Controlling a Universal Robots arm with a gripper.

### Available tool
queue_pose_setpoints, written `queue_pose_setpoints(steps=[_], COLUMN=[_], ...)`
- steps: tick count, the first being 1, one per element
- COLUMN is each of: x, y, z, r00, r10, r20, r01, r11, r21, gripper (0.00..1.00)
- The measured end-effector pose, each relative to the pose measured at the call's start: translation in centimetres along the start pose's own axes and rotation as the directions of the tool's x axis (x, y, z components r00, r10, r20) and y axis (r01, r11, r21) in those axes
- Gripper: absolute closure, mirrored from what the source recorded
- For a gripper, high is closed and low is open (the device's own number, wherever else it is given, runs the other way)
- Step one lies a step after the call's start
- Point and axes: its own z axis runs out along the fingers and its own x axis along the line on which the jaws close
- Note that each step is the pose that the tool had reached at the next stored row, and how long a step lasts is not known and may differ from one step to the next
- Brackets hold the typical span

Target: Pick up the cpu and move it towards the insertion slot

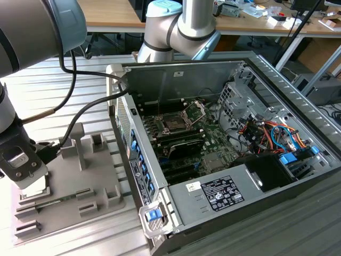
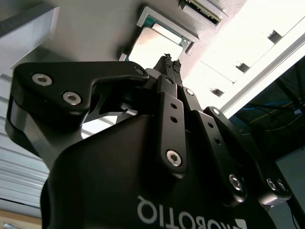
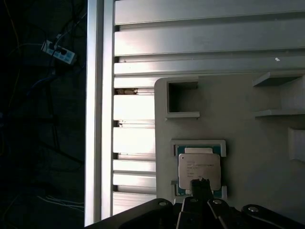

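Broadly, a slatted aluminium table (image 1: pixel 64 90) carries everything here. On it, toward the exterior view's right, lies 1 open computer case (image 1: pixel 176 80) with its motherboard facing up. The robot arm (image 1: pixel 32 26) reaches across the exterior view's left side, with 2 dark cables running from it toward the case.

Just beside the case, on the exterior view's left, sits the grey tray (image 1: pixel 101 176) with its raised posts and pockets. Inside the case, the insertion slot (image 1: pixel 175 122) shows as a dark square in a silver frame. Its hinged plate (image 1: pixel 195 110) is tilted up and open next to it. A long thin memory stick (image 1: pixel 53 201) stands on edge in the tray.

The cpu (image 3: pixel 198 164) rests flat, pale metal top upward, in a square recess of the tray. This recess is near the tray's edge by the table slats, well apart from the insertion slot.

The gripper (image 2: pixel 171 62) hangs directly over the cpu. In both wrist views its 2 fingertips (image 3: pixel 196 184) are pressed together with no gap between them. They grasp nothing and overlap 1 edge of the chip.
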Motion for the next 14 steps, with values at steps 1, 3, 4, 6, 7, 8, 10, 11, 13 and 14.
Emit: queue_pose_setpoints(steps=[1, 3, 4, 6, 7, 8, 10, 11, 13, 14], x=[0.01, 0.03, 0.03, 0.05, 0.05, 0.06, 0.08, 0.09, 0.1, 0.11], y=[0.0, 0.0, 0.0, 0.0, 0.0, 0.0, 0.0, -0.01, -0.01, -0.01], z=[0.03, 0.07, 0.09, 0.13, 0.15, 0.18, 0.25, 0.27, 0.31, 0.33], r00=[1.0, 1.0, 1.0, 1.0, 1.0, 1.0, 1.0, 1.0, 1.0, 1.0], r10=[0.0, 0.0, 0.0, 0.0, 0.0, 0.0, 0.0, 0.0, 0.0, 0.0], r20=[0.0, -0.0001, -0.0001, 0.0, -0.0001, -0.0001, 0.0, -0.0001, -0.0001, -0.0001], r01=[0.0, 0.0, 0.0, 0.0, 0.0, 0.0, 0.0, 0.0, 0.0, 0.0], r11=[1.0, 1.0, 1.0, 1.0, 1.0, 1.0, 1.0, 1.0, 1.0, 1.0], r21=[0.0, 0.0001, 0.0001, 0.0002, 0.0003, 0.0003, 0.0004, 0.0005, 0.0007, 0.0007], gripper=[0.89, 0.89, 0.89, 0.89, 0.89, 0.89, 0.89, 0.89, 0.89, 0.89])
